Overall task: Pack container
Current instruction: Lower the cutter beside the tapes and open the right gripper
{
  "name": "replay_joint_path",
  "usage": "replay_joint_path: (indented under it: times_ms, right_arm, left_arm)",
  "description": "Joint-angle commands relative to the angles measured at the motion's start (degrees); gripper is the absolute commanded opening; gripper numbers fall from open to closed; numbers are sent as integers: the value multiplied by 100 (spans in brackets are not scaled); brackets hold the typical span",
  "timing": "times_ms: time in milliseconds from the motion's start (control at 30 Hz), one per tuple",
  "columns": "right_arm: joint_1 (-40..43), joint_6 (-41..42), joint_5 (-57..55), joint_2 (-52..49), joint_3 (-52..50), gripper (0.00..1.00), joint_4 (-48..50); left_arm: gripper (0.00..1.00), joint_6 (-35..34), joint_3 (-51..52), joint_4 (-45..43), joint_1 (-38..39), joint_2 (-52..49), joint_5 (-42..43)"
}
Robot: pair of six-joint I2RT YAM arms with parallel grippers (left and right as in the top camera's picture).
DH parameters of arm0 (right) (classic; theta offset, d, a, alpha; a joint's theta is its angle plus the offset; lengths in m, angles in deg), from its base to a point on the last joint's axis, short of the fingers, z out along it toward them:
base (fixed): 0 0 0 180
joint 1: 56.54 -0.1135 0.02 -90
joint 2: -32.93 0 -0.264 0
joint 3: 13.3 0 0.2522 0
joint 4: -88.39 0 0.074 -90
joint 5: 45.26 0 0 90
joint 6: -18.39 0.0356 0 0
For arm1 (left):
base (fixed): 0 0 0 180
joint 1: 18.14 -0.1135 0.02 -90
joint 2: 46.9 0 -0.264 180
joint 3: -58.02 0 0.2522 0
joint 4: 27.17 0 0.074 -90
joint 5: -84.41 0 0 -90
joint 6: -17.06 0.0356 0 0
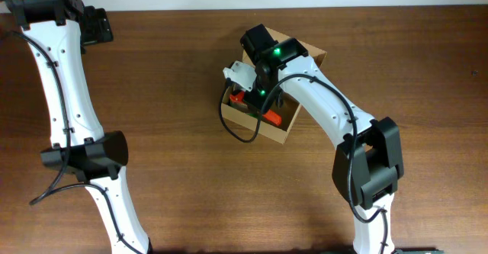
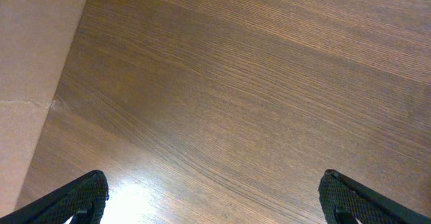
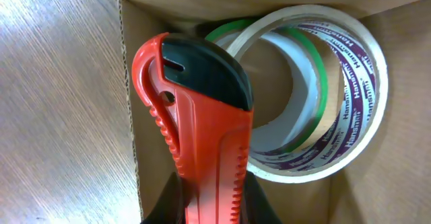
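1. The container (image 1: 313, 56), a tan cardboard box, sits on the table (image 1: 191, 170) just toward 1 o'clock of the overhead view's centre, turned at a slant to the table edges.
2. The right gripper (image 3: 212, 207) hangs over the open container, its dark fingers closed from both sides on the handle of a red utility knife (image 3: 202, 116) with a black cap.
3. In the right wrist view the knife points toward 12 o'clock, its capped end inside the container near the left wall.
4. Two tape rolls lie inside at 2 o'clock of the knife: a tape roll with purple print (image 3: 363, 109) and, overlapping it, a green-edged tape roll (image 3: 322, 89).
5. The left gripper (image 1: 97, 25) is at 10 o'clock of the overhead view, well apart from the container.
6. Its fingers (image 2: 77, 197) stand wide apart over bare wood, holding nothing.
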Motion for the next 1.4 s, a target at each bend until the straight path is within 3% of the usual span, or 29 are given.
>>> replay_joint_path:
  times_ms: [0, 367, 533, 633, 1100, 1367]
  right_arm:
    - [-15, -55, 164, -70, -96, 9, -11]
    - [-15, -57, 221, -70, -422, 10, -9]
    - [-15, -57, 216, -70, -450, 27, -4]
    - [-15, -57, 197, -70, -450, 32, -2]
    - [-2, -52, -170, -68, -431, 36, 170]
    - [0, 98, -256, -46, 485, 47, -31]
  left_arm:
    - [100, 48, -24, 2, -11, 33, 0]
    - [100, 48, -22, 2, -11, 33, 0]
    - [100, 48, -22, 2, -11, 33, 0]
    - [100, 48, -24, 2, -11, 33, 0]
    - [100, 48, -24, 2, -11, 33, 0]
    - [100, 48, -22, 2, -11, 33, 0]
